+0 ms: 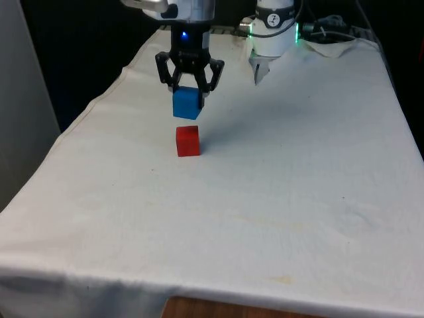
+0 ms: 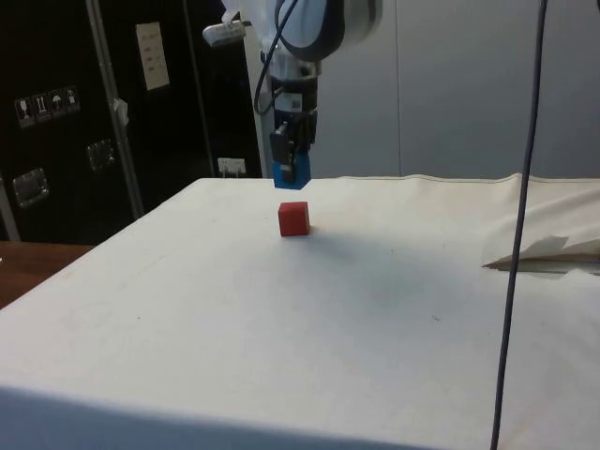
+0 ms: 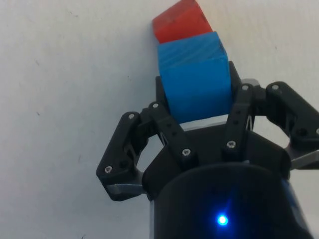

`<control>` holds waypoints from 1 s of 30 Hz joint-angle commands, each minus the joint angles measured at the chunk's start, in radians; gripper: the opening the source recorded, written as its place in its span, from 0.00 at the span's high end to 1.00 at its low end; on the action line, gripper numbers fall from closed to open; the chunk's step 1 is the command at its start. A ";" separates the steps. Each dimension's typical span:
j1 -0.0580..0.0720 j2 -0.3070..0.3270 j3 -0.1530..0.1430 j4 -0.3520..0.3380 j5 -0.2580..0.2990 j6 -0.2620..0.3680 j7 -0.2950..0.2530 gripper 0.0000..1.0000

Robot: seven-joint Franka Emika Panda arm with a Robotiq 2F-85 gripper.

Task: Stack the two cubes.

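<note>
A blue cube (image 1: 187, 104) hangs in the air, held between the fingers of my black gripper (image 1: 189, 86). Just below it, slightly nearer the camera in the front view, a red cube (image 1: 188, 141) rests on the white cloth. From the side, the blue cube (image 2: 290, 171) hovers a small gap above the red cube (image 2: 293, 218), a little off to one side of it. In the wrist view my gripper (image 3: 197, 102) is shut on the blue cube (image 3: 194, 79), and the red cube (image 3: 180, 21) peeks out beyond it.
The white cloth (image 1: 278, 185) spreads wide around the red cube. A crumpled fold of cloth and cables (image 1: 331, 36) lie at the far end by the robot base. A cable (image 2: 520, 216) hangs down in the side view.
</note>
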 commanded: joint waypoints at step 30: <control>-0.005 0.076 0.004 0.026 0.010 0.043 0.000 1.00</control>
